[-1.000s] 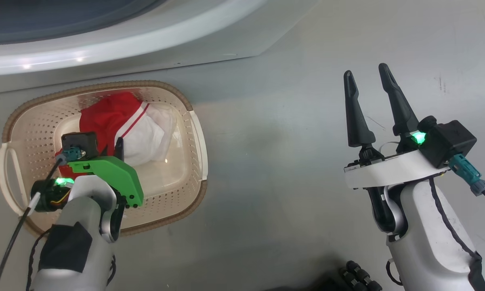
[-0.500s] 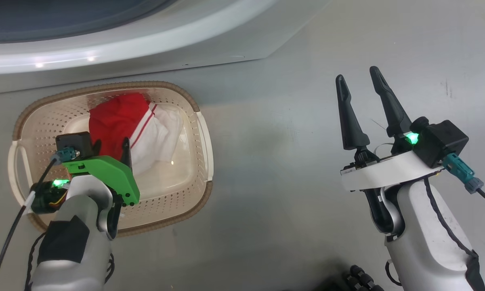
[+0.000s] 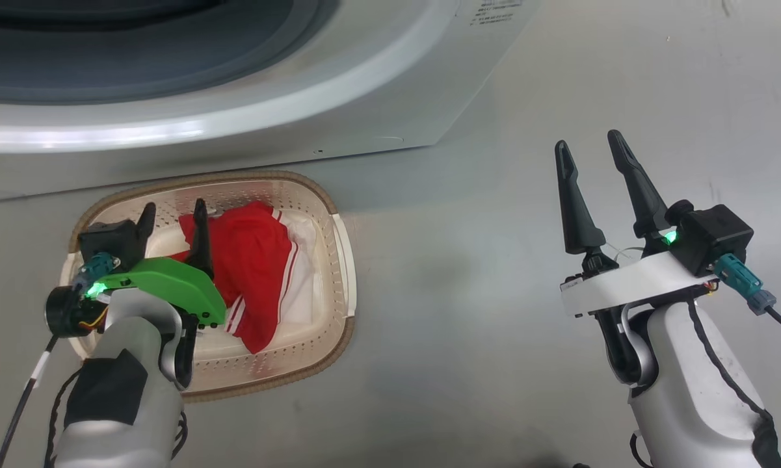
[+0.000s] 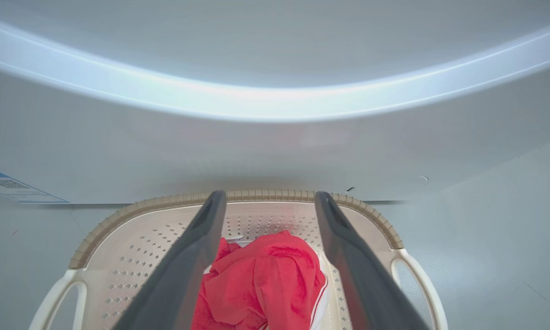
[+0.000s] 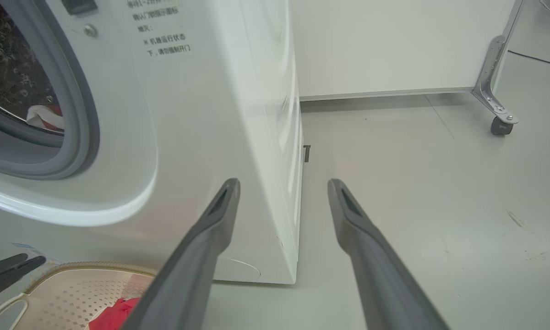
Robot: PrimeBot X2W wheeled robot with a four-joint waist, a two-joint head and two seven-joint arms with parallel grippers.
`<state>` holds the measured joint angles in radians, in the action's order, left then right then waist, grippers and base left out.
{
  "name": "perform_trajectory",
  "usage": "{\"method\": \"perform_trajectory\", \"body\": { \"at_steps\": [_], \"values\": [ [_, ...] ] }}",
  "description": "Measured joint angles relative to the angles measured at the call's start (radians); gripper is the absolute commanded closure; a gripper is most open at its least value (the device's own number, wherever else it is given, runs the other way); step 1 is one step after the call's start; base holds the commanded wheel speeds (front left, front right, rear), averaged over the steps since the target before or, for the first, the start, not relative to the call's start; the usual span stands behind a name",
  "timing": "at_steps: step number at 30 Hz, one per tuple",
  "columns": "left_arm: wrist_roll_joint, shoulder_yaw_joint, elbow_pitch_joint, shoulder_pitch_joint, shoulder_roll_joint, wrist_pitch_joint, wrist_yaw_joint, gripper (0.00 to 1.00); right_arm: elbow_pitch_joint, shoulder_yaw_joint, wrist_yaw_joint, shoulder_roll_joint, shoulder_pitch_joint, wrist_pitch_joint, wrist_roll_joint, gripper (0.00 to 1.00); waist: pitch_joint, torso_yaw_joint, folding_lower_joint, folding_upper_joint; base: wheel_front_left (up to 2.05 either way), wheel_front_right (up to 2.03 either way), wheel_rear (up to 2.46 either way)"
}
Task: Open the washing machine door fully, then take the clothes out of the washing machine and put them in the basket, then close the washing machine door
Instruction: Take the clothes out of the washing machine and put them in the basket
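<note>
The cream basket (image 3: pixel 260 177) stands on the floor just in front of the white washing machine (image 3: pixel 364 97). Red and white clothes (image 3: pixel 253 273) lie heaped inside it. My left gripper (image 3: pixel 174 220) hangs open over the basket's left half, with nothing between its fingers. In the left wrist view the clothes (image 4: pixel 265 279) lie below the open left gripper (image 4: pixel 266 204), apart from it. My right gripper (image 3: pixel 588 142) is open and empty over bare floor to the right. The right wrist view shows a white and red piece of clothing (image 5: pixel 43 117) in the drum. The washing machine door is out of view.
The machine's grey drum seal (image 5: pixel 75 114) and its right front corner (image 5: pixel 293 206) are well to the left of my right gripper (image 5: pixel 284 183). A white panel on a metal leg with a caster (image 5: pixel 499 124) stands behind. Grey floor (image 3: pixel 468 325) spreads between the arms.
My left gripper was shut low in the basket and has opened and lifted, leaving the red garment on the pile. The head view has tilted up, showing more of the machine. The right gripper stays open.
</note>
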<state>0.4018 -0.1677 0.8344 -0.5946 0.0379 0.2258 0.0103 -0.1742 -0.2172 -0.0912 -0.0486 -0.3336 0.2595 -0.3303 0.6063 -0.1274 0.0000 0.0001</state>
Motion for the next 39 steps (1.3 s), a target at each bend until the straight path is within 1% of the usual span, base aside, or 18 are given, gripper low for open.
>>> {"method": "perform_trajectory", "body": {
  "at_steps": [3, 6, 15, 19, 25, 31, 39],
  "values": [
    [-0.002, -0.007, -0.013, 0.001, -0.002, 0.022, 0.005, 0.0, -0.013, 0.007, 0.0, 0.0, 0.012, 0.0, 0.008, 0.0, -0.035, 0.007, 0.0, 0.0, 0.0, 0.0, 0.0],
    [-0.006, -0.014, -0.037, 0.008, -0.002, 0.024, 0.013, 0.0, -0.028, 0.011, 0.0, 0.0, 0.028, 0.0, 0.008, 0.0, -0.071, 0.016, 0.0, 0.0, 0.0, 0.0, 0.0],
    [-0.026, -0.024, -0.145, 0.046, -0.005, 0.026, 0.013, 0.0, -0.05, 0.024, 0.0, 0.0, 0.081, 0.0, 0.008, 0.0, -0.18, 0.044, 0.0, 0.0, 0.0, 0.0, 0.0],
    [-0.037, -0.023, -0.207, 0.068, -0.005, 0.026, 0.013, 0.0, -0.056, 0.025, 0.0, 0.0, 0.099, 0.0, 0.008, 0.0, -0.222, 0.057, 0.0, 0.0, 0.0, 0.0, 0.0],
    [-0.075, -0.014, -0.359, 0.094, -0.005, 0.026, 0.006, 0.0, -0.062, 0.027, 0.0, 0.0, 0.113, 0.0, 0.008, 0.0, -0.278, 0.072, 0.0, 0.0, 0.0, 0.0, 0.0],
    [-0.097, -0.017, -0.466, 0.178, -0.005, 0.026, 0.004, 0.0, -0.074, 0.031, 0.0, 0.0, 0.141, 0.0, 0.008, 0.0, -0.338, 0.078, 0.0, 0.0, 0.0, 0.0, 0.0],
    [-0.113, -0.035, -0.524, 0.32, -0.004, 0.026, -0.007, 0.0, -0.087, 0.046, 0.006, 0.001, 0.195, 0.0, 0.009, 0.0, -0.416, 0.086, 0.0, 0.0, 0.0, 0.0, 0.0]
  ]
}}
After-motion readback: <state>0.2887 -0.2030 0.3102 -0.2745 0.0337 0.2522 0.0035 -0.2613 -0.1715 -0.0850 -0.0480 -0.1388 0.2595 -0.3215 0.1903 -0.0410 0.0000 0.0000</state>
